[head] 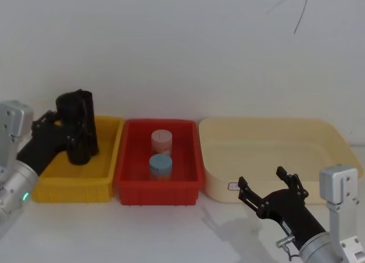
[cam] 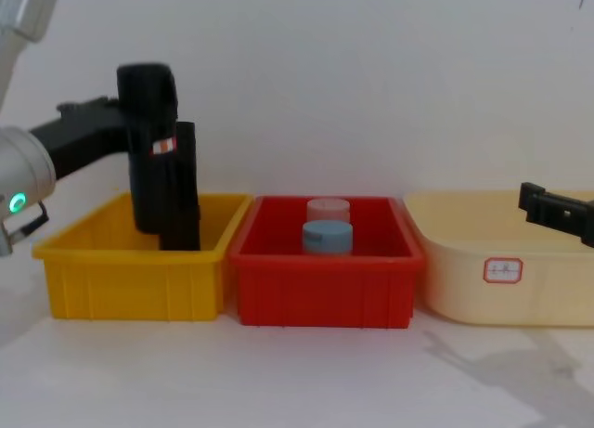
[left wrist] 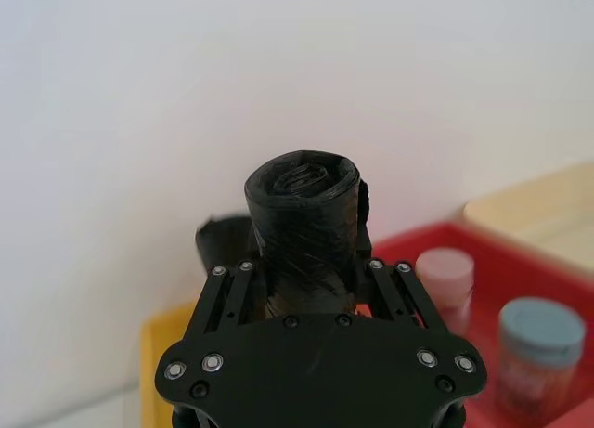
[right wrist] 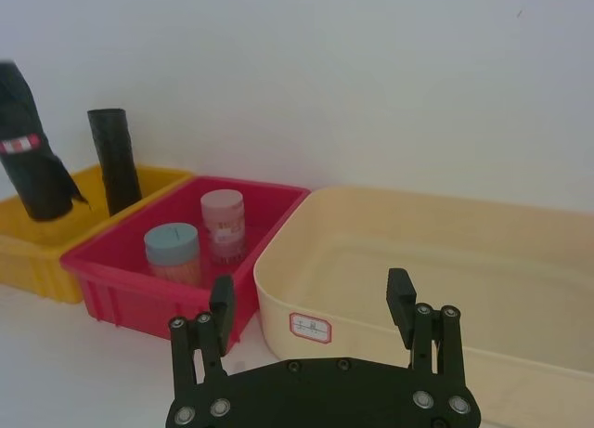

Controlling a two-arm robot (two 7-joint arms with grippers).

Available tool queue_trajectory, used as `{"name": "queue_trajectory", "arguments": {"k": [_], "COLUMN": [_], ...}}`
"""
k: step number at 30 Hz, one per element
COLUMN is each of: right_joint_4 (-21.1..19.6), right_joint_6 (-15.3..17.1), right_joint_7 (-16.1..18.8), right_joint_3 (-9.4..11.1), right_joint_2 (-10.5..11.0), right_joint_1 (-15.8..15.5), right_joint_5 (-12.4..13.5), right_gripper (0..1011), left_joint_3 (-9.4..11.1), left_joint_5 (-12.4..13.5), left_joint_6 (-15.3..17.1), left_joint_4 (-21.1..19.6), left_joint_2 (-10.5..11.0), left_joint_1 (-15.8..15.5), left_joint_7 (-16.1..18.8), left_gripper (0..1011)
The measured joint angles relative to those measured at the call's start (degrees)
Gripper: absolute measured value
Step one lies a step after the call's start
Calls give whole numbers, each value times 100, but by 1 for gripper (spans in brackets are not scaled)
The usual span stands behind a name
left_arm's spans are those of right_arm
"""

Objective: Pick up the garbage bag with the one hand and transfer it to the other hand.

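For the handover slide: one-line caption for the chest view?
Left gripper shut on the garbage bag in the yellow bin beside a plain black roll; right gripper open by the cream tub.

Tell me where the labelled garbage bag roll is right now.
In the chest view the garbage bag is on the robot's left, clamped roughly upright in the left gripper over the yellow bin, beside the plain black roll standing in it.

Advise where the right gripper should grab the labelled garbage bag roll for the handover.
Likely the top end of the garbage bag, coming from the robot's right, jaws spanning its width. It stands near upright; the left gripper clamps its middle and the plain roll crowds its lower part. The right gripper is open.
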Motion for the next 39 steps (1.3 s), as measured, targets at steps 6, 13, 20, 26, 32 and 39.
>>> {"name": "queue_trajectory", "arguments": {"k": [6, 13, 20, 26, 32, 39], "right_joint_4": [0, 0, 0, 0, 0, 0], "right_joint_6": [0, 0, 0, 0, 0, 0], "right_joint_7": [0, 0, 0, 0, 0, 0], "right_joint_3": [0, 0, 0, 0, 0, 0], "right_joint_2": [0, 0, 0, 0, 0, 0], "right_joint_1": [0, 0, 0, 0, 0, 0], "right_joint_5": [0, 0, 0, 0, 0, 0], "right_gripper": [1000, 1000, 1000, 1000, 1000, 1000], "left_joint_3": [-54, -43, 97, 299, 533, 748], "left_joint_5": [-109, -328, -542, -731, -908, -1054], "left_joint_6": [-72, -148, -164, -132, -48, 13], "left_joint_4": [-523, -1047, -1228, -1180, -901, -523], "left_joint_2": [40, 14, -93, -262, -491, -716], "left_joint_1": [159, 253, 221, 101, -82, -284], "left_joint_7": [-123, -403, -704, -967, -1221, -1439], "left_gripper": [446, 434, 434, 434, 434, 434]}}
